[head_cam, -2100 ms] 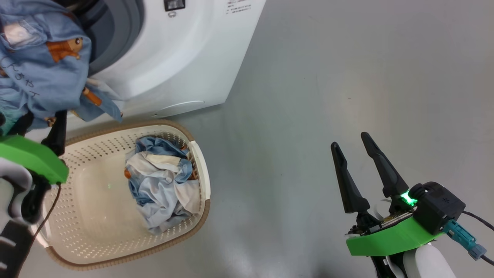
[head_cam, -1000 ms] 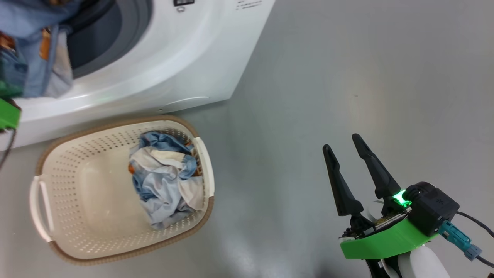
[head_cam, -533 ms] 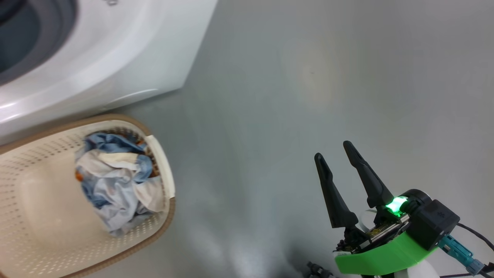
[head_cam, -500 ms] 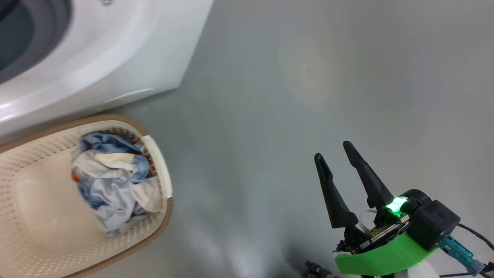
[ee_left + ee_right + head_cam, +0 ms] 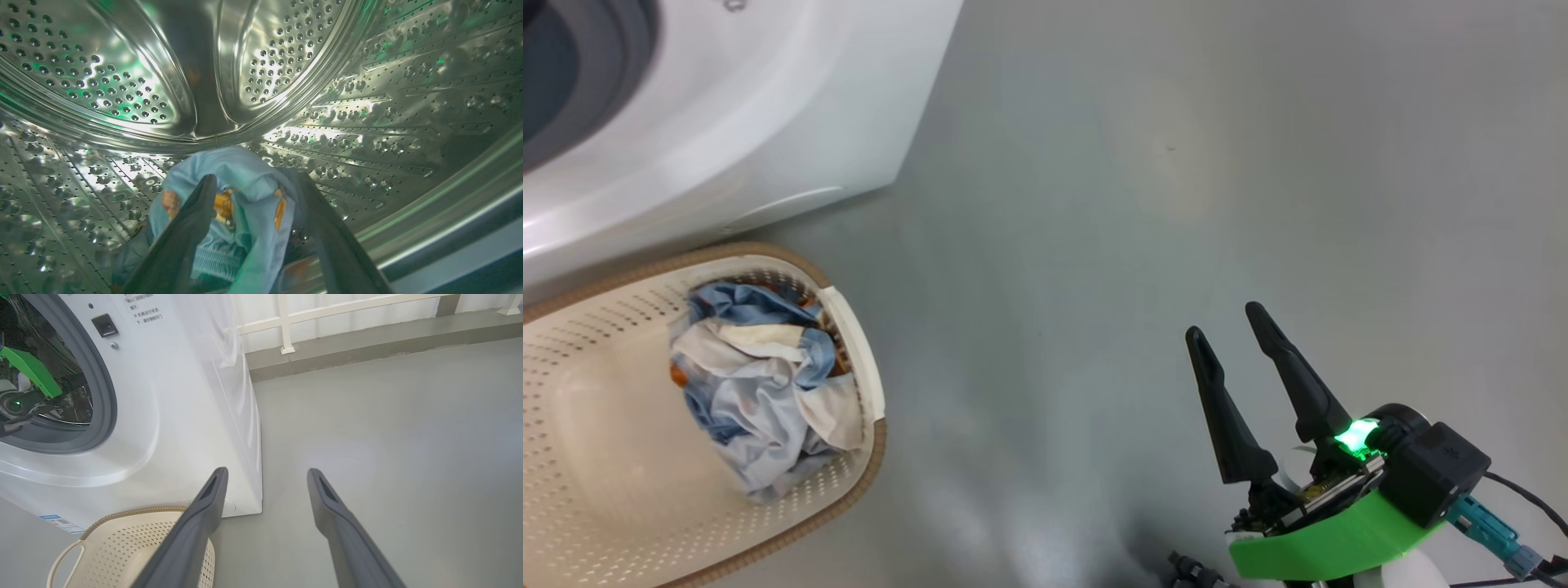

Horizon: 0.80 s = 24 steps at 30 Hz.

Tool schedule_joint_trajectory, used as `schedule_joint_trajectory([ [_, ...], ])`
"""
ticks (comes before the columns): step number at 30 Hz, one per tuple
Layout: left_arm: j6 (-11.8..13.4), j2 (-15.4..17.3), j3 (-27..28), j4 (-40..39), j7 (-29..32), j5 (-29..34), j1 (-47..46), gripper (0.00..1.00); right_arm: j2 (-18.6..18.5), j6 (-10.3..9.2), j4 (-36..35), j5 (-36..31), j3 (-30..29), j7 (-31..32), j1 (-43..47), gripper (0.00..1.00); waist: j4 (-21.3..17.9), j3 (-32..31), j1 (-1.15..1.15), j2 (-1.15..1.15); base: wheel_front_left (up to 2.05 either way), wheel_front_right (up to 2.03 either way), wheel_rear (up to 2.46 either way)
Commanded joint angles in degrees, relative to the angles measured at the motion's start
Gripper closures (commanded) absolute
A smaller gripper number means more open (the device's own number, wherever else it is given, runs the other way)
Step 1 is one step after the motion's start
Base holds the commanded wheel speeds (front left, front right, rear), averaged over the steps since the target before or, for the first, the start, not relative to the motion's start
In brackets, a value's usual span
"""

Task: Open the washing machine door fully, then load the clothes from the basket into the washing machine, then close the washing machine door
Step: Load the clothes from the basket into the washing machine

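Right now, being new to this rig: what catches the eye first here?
The shiny steel drum, in the left wrist view, with a blue garment between the spread fingers of the left pincer. In the head view, a cream basket at lower left holds crumpled clothes; the right pincer hangs open at lower right.

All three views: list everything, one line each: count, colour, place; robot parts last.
washing machine: one, white, behind the basket.
drum: one, perforated steel, inside the washing machine.
garment: one, light blue with orange prints, low in the drum.
basket: one, cream with brown rim, on the floor.
clothes: one heap, blue and white, at one end of the basket.
floor: one, grey, underneath.
railing: one, white, beyond the machine.
left gripper: one, dark fingers, open, either side of the garment.
right gripper: one, dark fingers, open, above bare floor.
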Motion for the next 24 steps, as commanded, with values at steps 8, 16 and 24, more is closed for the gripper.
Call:
schedule_joint_trajectory([
  [8, -0.4, 0.6, 0.9, -2.1, -3.5, -0.4, 3.2, 0.00, -0.5, 0.09, 0.7, -1.1, -0.6, -0.3, -1.3, 0.00, 3.6, -4.3, 0.00, 0.00, 0.00, 0.00, 0.00],
  [16, -0.7, -0.3, 3.4, -6.9, -5.3, -1.4, 11.5, 0.00, -0.5, 0.09, 2.8, -2.1, -3.1, -0.3, -2.7, 0.00, 7.8, -8.1, 0.00, 0.00, 0.00, 0.00, 0.00],
  [24, -0.7, -1.9, 13.8, -19.5, -5.5, 2.0, 27.6, 0.00, -0.5, 0.09, 4.8, -3.6, -5.6, -0.3, -3.1, 0.00, 12.0, -11.7, 0.00, 0.00, 0.00, 0.00, 0.00],
])
